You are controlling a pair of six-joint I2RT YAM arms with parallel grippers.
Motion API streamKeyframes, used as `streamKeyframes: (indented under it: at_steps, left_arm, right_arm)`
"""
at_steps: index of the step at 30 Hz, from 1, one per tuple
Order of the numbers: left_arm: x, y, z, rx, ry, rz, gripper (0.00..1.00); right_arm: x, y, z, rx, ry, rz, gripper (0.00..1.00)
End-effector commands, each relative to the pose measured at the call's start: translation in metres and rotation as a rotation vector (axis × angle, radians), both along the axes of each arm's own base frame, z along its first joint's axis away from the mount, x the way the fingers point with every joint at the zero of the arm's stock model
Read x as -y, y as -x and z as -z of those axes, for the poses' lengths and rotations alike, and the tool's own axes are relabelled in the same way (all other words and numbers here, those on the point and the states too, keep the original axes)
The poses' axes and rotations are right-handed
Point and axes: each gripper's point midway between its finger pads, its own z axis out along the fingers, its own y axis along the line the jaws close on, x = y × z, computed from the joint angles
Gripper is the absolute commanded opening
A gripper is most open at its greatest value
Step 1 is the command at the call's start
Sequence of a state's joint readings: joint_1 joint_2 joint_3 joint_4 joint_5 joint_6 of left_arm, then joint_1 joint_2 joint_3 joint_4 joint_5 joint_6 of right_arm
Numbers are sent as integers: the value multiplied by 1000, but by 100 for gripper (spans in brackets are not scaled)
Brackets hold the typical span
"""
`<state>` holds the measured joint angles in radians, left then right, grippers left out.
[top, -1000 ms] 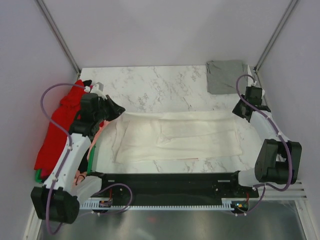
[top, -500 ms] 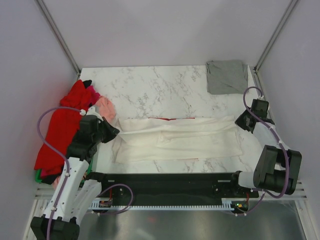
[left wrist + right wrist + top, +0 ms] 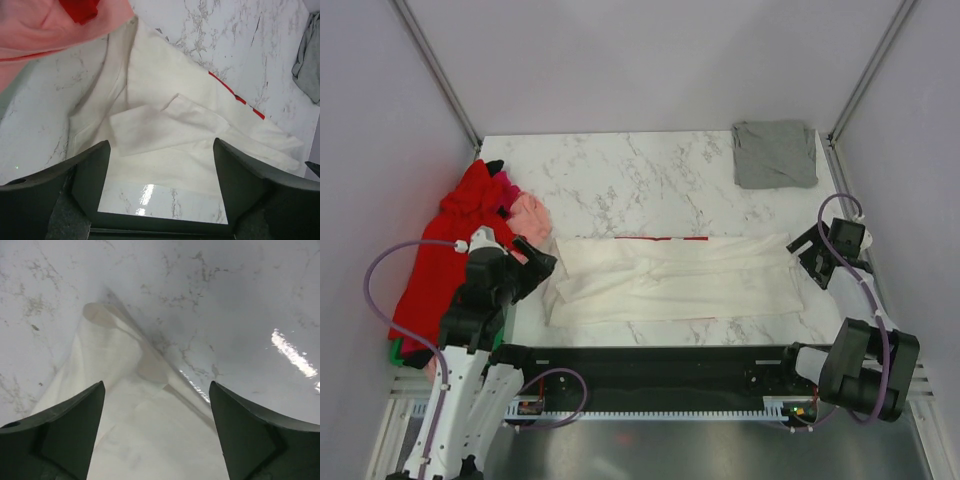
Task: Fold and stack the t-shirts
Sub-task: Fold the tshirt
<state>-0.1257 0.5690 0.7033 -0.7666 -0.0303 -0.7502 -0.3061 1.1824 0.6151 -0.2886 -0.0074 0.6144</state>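
A large white t-shirt (image 3: 670, 275) lies across the middle of the table, folded into a long band, with a thin red strip (image 3: 660, 238) showing along its far edge. My left gripper (image 3: 542, 268) hovers open at the band's left end, nothing between its fingers (image 3: 161, 145). At the right end my right gripper (image 3: 810, 255) is open too, over the white cloth (image 3: 125, 435). A folded grey t-shirt (image 3: 775, 153) sits at the back right corner. Red (image 3: 450, 250) and pink (image 3: 530, 213) t-shirts are heaped at the left edge.
The heap of shirts (image 3: 60, 30) lies close behind my left gripper, with green cloth (image 3: 395, 350) at its near end. A black rail (image 3: 650, 360) runs along the near table edge. Bare marble (image 3: 640, 175) lies between the white shirt and the back wall.
Both grippers drew back toward the near edge and opened, letting go of the white shirt. The shirt is now a narrower band, with a red strip showing along its far edge.
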Motion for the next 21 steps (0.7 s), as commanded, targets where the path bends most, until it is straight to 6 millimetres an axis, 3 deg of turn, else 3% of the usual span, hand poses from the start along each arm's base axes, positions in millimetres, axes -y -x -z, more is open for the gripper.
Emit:
streamKeyframes:
  at_steps: [1,6,9,10,13,14,15,16,17,18,20,21]
  left_arm:
    - [-7,16,4,-9,82,-120,94]
    - [-3,10,12,-15,87,-107,92]
    - [7,-5,26,-63,99,-68,85]
    - [9,-9,33,-76,100,-59,84]
    - [24,-27,43,-89,119,-28,82]
    - [29,-33,54,-133,111,-23,81]
    - [41,-40,54,-118,106,-4,81]
    - [59,-41,67,-172,82,41,81]
    - [67,-45,59,-141,77,58,81]
    - [72,-49,78,-201,32,56,81]
    - [90,-59,83,-221,40,82,81]
    - [95,-59,108,-303,28,84,81]
  right_arm:
    - [7,6,0,21,-27,103,98]
    - [-5,-14,-33,171,-51,47,98]
    - [-35,-35,-54,202,-3,-91,98]
    - [-59,-46,-68,228,17,-180,98]
    - [-91,-61,-58,159,19,-321,98]
    - [-93,-63,-40,104,11,-334,98]
    - [-104,-62,-30,75,1,-386,98]
    - [-109,-60,-13,20,-15,-408,96]
    - [-109,-58,-3,-7,-15,-415,96]
    - [-112,-56,5,-26,-24,-431,96]
    - [-115,-47,29,-100,-34,-455,96]
    - [-118,-43,36,-120,-45,-470,95]
